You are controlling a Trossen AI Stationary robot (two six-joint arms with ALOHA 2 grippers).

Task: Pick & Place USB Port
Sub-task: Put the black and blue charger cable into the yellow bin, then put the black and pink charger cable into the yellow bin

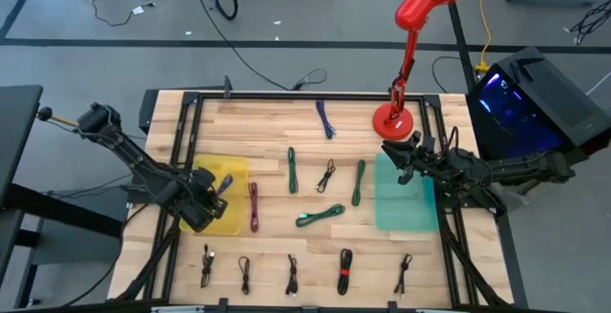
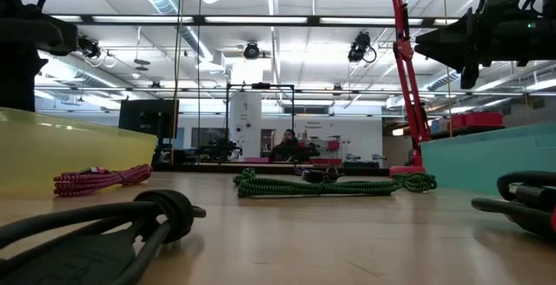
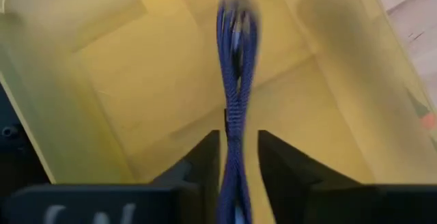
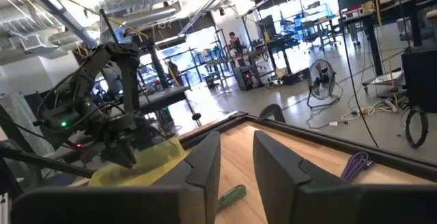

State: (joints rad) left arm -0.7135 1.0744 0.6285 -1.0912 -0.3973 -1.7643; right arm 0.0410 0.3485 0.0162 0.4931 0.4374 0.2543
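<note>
My left gripper [image 1: 212, 197] hovers over the yellow bin [image 1: 234, 172] at the table's left and is opening around a blue-purple braided cable [image 3: 235, 53]. Beyond the fingers the bundled cable reaches over the bin's floor [image 3: 171, 94]. My right gripper [image 4: 237, 149] is above the far end of the teal bin [image 1: 406, 203] on the right. Its fingers stand a narrow gap apart with nothing between them. Another blue cable [image 1: 326, 119] lies on the far part of the table. My left gripper no longer pinches the blue-purple cable [image 3: 234, 138] between its two fingers [image 3: 207, 157]. The fingers lie across the bundled strands. The cable is lifted clear above the yellow bin's floor, and its free part sticks out past the fingertips.
Green cables [image 1: 292, 170] [image 1: 359, 181] [image 1: 320, 216], a black one [image 1: 326, 175] and a dark red one [image 1: 254, 206] lie mid-table. Several black cables [image 1: 292, 275] line the near edge. A red lamp [image 1: 393, 117] stands at the far right, close to my right gripper.
</note>
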